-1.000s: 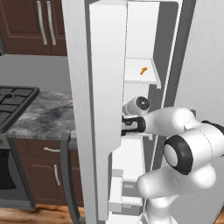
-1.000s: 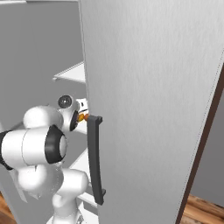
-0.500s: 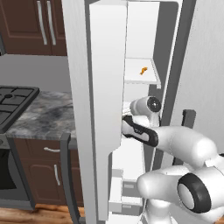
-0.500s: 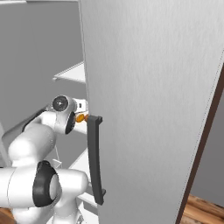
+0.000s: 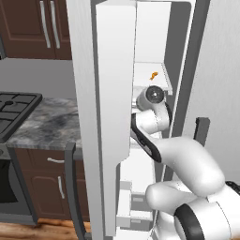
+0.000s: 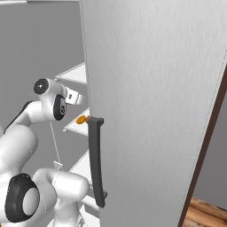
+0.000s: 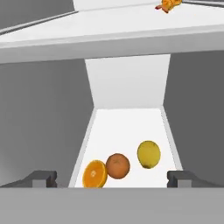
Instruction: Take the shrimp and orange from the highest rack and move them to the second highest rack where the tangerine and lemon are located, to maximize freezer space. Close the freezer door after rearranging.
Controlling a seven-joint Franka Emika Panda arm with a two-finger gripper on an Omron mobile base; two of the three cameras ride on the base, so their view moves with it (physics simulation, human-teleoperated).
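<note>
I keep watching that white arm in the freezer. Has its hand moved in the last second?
Yes. In the right base view the hand has risen from beside the top of the dark door handle to clearly above it.

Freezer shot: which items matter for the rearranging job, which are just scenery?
Job items:
- shrimp, on highest rack
- halved orange, on second rack
- tangerine, beside it
- lemon
- freezer door, open
- gripper, open, holding nothing

Scenery:
- stove
- granite counter
- dark cabinets
</note>
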